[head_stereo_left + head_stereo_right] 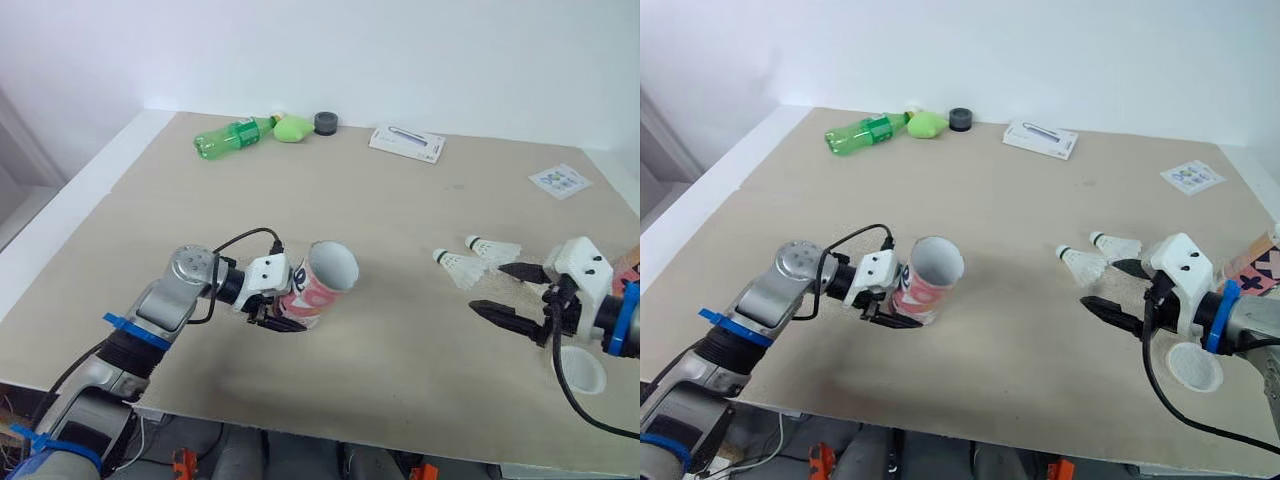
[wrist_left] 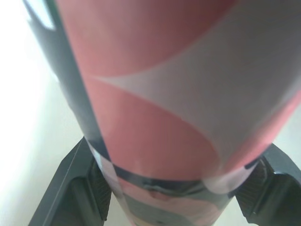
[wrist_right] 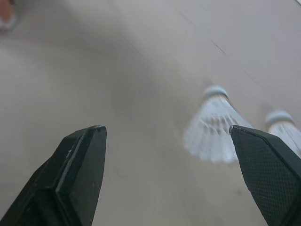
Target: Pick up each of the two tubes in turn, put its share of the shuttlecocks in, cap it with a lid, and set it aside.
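Near the front of the surface (image 1: pixel 400 200), you are clamping the tube (image 1: pixel 315 293) in your left gripper (image 1: pixel 290 308), tilting its mouth rightward, seemingly for loading, while your right gripper (image 1: pixel 487 288) is hanging wide open and empty beside the two shuttlecocks (image 1: pixel 462 268).

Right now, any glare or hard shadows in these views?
Left eye view: even light, soft shadow on the table below the left hand and tube. Left wrist view: background beside the tube blown out white. Right wrist view: flat light, no glare on the shuttlecocks ahead of the open right hand.
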### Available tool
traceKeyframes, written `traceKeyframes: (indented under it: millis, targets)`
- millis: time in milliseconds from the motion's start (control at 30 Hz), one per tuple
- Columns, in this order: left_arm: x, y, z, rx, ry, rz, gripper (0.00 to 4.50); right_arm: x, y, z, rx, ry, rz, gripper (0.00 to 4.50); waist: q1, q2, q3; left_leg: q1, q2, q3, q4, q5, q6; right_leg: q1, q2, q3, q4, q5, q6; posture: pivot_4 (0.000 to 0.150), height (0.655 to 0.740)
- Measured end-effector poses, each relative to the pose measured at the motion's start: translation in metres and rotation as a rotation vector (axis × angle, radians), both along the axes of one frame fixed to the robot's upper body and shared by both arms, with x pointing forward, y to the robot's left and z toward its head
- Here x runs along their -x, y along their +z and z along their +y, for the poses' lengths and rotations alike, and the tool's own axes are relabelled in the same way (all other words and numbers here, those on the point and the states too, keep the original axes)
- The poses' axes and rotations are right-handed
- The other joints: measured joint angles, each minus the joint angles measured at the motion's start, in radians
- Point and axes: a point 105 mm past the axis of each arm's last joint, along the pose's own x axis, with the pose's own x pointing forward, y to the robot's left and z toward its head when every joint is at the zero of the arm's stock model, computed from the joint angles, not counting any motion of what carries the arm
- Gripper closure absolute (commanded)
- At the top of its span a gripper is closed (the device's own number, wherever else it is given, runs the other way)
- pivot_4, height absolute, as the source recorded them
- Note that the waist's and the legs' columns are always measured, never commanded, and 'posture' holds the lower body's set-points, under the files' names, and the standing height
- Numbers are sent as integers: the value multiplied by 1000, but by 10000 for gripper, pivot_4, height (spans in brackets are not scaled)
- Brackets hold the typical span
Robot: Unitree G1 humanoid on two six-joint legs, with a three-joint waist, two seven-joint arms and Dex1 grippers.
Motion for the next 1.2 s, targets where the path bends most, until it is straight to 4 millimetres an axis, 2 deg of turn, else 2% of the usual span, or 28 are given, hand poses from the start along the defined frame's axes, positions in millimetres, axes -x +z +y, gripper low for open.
traceKeyframes:
  millis: [133, 267, 400, 933, 1067, 1200]
  targets:
    - [0, 4, -12, 4, -30, -4, 16798, -4, -12, -7, -53, -46, 18, 0, -1, 0, 0, 0, 0, -1, -3, 0, 0, -1, 2, 0, 0, -2, -1, 1500, 7294]
    - [-2, -1, -16, -20, -35, 9, 16798, -9, -29, -14, -103, -99, 47, 0, -2, 1, 0, 0, 0, -2, -4, 0, 0, -1, 4, 1, 0, -1, 1, 1500, 7294]
    - [-7, 0, -19, -41, -31, 1, 16798, -17, -33, -18, -156, -132, 39, 0, -2, 1, 0, 0, 0, -3, -4, 0, 0, 0, 4, 1, 0, -1, 2, 1500, 7294]
    - [-14, 4, -28, -90, -21, 14, 16798, -39, -52, 13, -233, -109, 44, 0, -1, 2, 0, 0, 0, -3, -2, 0, 0, 0, 4, 2, 0, -2, 1, 1500, 7294]
    - [-15, 5, -30, -95, -12, 32, 16798, -43, -52, 21, -248, -98, 30, 0, -1, 2, 0, 0, 0, -3, -2, 0, 0, 0, 4, 2, 0, -2, 1, 1500, 7294]
    - [-16, 6, -31, -100, -11, 36, 16798, -52, -52, 17, -243, -132, 8, 0, -1, 2, 0, 0, -1, -3, -2, 0, 0, 0, 4, 2, 0, -2, 1, 1500, 7294]
